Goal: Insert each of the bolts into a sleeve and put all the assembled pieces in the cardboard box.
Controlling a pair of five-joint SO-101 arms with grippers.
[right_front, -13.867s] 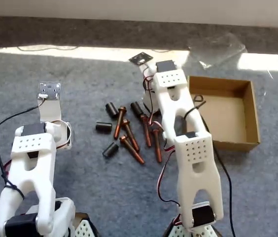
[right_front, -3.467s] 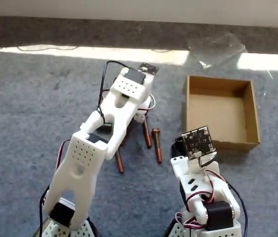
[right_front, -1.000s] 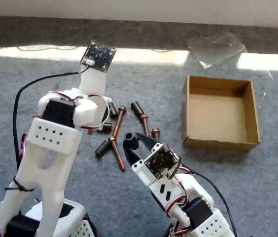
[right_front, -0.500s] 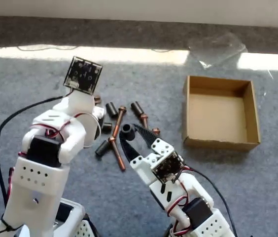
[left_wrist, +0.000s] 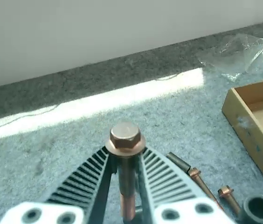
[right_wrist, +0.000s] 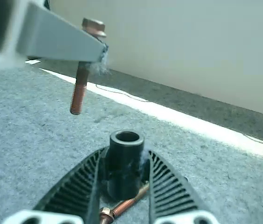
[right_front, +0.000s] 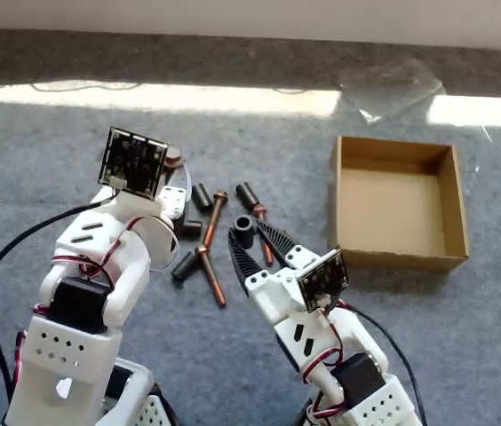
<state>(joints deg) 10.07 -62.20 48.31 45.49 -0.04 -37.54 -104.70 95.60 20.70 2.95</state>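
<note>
Left gripper [left_wrist: 125, 154]: pinching one bolt [left_wrist: 125, 138] by the shank, head up, raised above the carpet [right_front: 46, 142].
Pile between the arms: four loose sleeves [right_front: 202, 195], three loose bolts [right_front: 208, 275] in sight.
Right gripper [right_wrist: 125, 156]: clamped on one sleeve [right_wrist: 124, 170], bore up.
Box [right_front: 446, 209]: far right, apart from the pile.
Handling: probably stiff, smooth, light; best held mid-shank, the sleeve by its sides.

I'm seeing grey carpet [right_front: 464, 337] all around, a bright strip of sunlight [right_front: 144, 96] along its far edge, a plain pale wall [left_wrist: 99, 28] behind.
</note>
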